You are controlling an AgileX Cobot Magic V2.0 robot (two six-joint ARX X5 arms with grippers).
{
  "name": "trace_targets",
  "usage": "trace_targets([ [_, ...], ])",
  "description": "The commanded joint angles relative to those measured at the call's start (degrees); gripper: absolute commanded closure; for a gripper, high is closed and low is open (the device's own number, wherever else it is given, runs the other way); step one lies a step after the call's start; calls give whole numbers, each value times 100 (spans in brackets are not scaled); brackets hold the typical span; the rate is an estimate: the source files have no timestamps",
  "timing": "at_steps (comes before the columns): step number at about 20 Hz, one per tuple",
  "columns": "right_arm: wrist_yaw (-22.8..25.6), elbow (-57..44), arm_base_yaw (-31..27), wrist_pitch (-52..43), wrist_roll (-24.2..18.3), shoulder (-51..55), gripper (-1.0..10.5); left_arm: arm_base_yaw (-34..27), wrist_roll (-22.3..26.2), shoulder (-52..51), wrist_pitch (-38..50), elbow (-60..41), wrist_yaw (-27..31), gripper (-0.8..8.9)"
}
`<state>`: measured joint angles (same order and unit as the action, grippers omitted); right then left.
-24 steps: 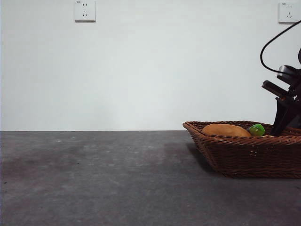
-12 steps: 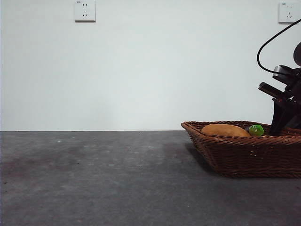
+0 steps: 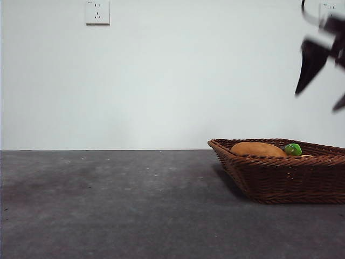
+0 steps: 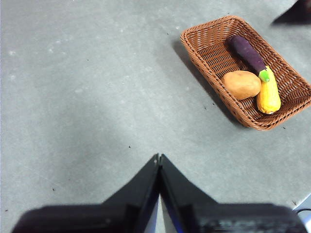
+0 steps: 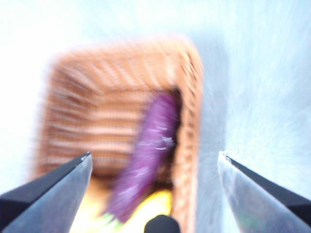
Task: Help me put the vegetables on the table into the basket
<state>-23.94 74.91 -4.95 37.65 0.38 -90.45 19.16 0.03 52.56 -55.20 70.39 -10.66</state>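
The basket [image 3: 280, 178] stands at the right of the table [image 3: 108, 205]. Over its rim show the brown potato [image 3: 257, 149] and the eggplant's green cap [image 3: 292, 149]. In the left wrist view the basket [image 4: 209, 48] holds the purple eggplant [image 4: 247, 52], the potato [image 4: 242, 84] and the yellow vegetable [image 4: 268, 94]. My right gripper [image 3: 317, 101] hangs blurred and open high above the basket's right end, holding nothing. Its own view, also blurred, has the right gripper [image 5: 154, 155] over the eggplant [image 5: 158, 121] and the basket [image 5: 97, 97]. My left gripper [image 4: 159, 162] is shut, far from the basket over bare table.
A white wall backs the table, with a socket [image 3: 97, 12] at the upper left and another at the upper right corner. Grey table surface stretches left of the basket.
My right gripper has risen from inside the basket's right end to high above it. The vegetables lie still in the basket.
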Motion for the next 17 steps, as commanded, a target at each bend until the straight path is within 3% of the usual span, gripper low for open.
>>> trace_targets([
  [1,-101,149,13,815,-59,691,518,-13,96,-4,52,-57,-9,822],
  [3,-461,173,50,1486,-59,1425,629,-13,177,-4,61,-57,-9,822],
  [5,-619,173,127,2170,-68,2107,642,-13,216,-4,55,-57,-31,822],
  [12,-627,173,479,3560,-118,3679,889,-13,323,-4,42,-57,-140,822],
  [17,-612,170,494,4113,-348,4155,962,-13,323,-4,44,-57,-345,822],
])
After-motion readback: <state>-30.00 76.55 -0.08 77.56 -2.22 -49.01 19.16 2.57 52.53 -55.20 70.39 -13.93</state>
